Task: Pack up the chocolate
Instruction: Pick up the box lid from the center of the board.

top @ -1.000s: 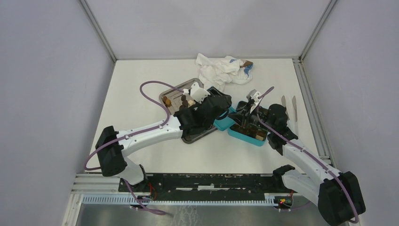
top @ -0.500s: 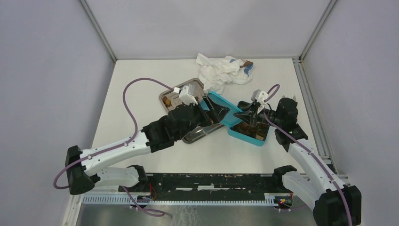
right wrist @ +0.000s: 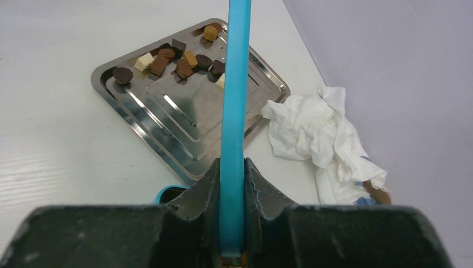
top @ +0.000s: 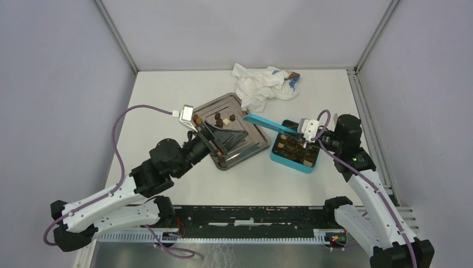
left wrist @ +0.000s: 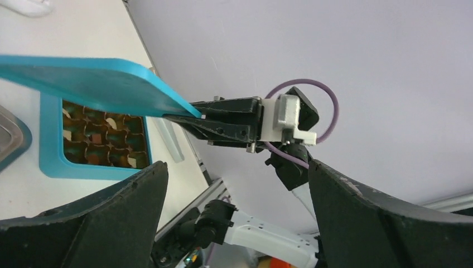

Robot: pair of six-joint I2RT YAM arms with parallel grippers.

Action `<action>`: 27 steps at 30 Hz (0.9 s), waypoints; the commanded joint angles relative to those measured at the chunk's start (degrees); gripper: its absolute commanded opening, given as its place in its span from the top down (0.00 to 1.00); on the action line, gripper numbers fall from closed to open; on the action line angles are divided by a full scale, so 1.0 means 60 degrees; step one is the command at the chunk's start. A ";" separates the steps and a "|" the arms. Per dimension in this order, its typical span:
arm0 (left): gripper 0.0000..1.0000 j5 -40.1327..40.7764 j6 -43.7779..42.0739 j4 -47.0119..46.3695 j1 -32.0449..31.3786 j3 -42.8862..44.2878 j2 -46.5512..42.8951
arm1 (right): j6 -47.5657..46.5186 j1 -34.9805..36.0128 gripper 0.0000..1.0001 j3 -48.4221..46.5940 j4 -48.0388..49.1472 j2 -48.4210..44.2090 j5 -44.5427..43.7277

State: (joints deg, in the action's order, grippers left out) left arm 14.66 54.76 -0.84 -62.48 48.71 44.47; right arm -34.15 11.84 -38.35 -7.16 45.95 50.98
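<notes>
Nearest on the right sits the teal box (top: 279, 158), open on the white table (top: 162, 95), and its grid of little cells is packed with chocolate (top: 295, 152), dark and light brown with a few pale pieces. To its left the left gripper (top: 233, 145) hovers high over the near part of the metal tray (right wrist: 167, 120), fingers spread as wide as they go and nothing between them. A step farther, the right gripper (right wrist: 232, 167) is clamped tight on one corner of the flat teal lid (top: 268, 123). The lid hangs in the air, clear of the box, and reaches left toward the tray's right corner. From the right wrist the lid shows edge-on, a thin blue strip pinched between the two black fingers. More loose pieces lie along the tray's far left rim: round dark ones, caramel ones, a square or two and a couple of cream ones, bunched in a loose row, while the rest of the tray shows bare metal. Farthest back, just beyond the tray's far corner, lies the crumpled white cloth (top: 259, 84) with blue marks at its right end.
</notes>
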 commanded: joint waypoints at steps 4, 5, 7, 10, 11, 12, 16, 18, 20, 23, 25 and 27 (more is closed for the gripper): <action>0.00 -0.0766 0.3940 -0.1262 0.1402 -0.1043 0.0238 | -0.2727 -0.0032 1.00 -0.1647 -0.0849 0.0282 0.0237; 0.00 -0.1057 0.4397 -0.1438 0.1757 -0.1136 0.0367 | -0.3022 -0.0030 1.00 -0.1791 -0.0966 0.0324 0.0153; 0.00 -0.1599 0.5171 -0.1617 0.2512 -0.1228 0.0716 | -0.3550 -0.0028 1.00 -0.1917 -0.1198 0.0382 0.0044; 0.00 -0.1955 0.6015 -0.1380 0.3096 -0.1095 0.1323 | -0.4367 -0.0031 1.00 -0.1944 -0.1633 0.0391 0.0256; 0.01 -0.1953 0.6259 -0.1258 0.3216 -0.1007 0.1499 | -0.4707 -0.0044 1.00 -0.1918 -0.1827 0.0388 0.0453; 0.01 -0.1916 0.6355 -0.1369 0.3269 -0.0961 0.1651 | -0.4960 -0.0043 1.00 -0.1882 -0.1982 0.0375 0.0614; 0.01 -0.1824 0.7060 -0.1888 0.3377 -0.0921 0.2155 | -0.5780 -0.0026 1.00 -0.1617 -0.2330 0.0282 0.1138; 0.02 -0.1914 0.7389 -0.1888 0.3380 -0.0865 0.2464 | -0.5756 -0.0019 1.00 -0.1592 -0.2280 0.0283 0.1306; 0.03 -0.2291 0.7848 -0.1612 0.3375 -0.0741 0.2884 | -0.5746 -0.0029 1.00 -0.1627 -0.2249 0.0295 0.1478; 0.09 -0.2398 0.8040 -0.1322 0.3251 -0.0548 0.3502 | -0.5918 -0.0026 1.00 -0.1594 -0.2295 0.0338 0.1764; 0.17 -0.2399 0.8095 -0.1671 0.3037 -0.0513 0.3748 | -0.6109 -0.0023 1.00 -0.1495 -0.2317 0.0327 0.1920; 0.29 -0.2399 0.8067 -0.2060 0.2984 -0.0394 0.3962 | -0.6400 -0.0028 1.00 -0.1397 -0.2498 0.0292 0.1998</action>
State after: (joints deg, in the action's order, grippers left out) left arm 2.15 99.31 -8.80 -43.38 43.18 66.63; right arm -68.20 11.84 -47.72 -22.02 48.27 58.65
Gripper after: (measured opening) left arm 0.801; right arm 0.200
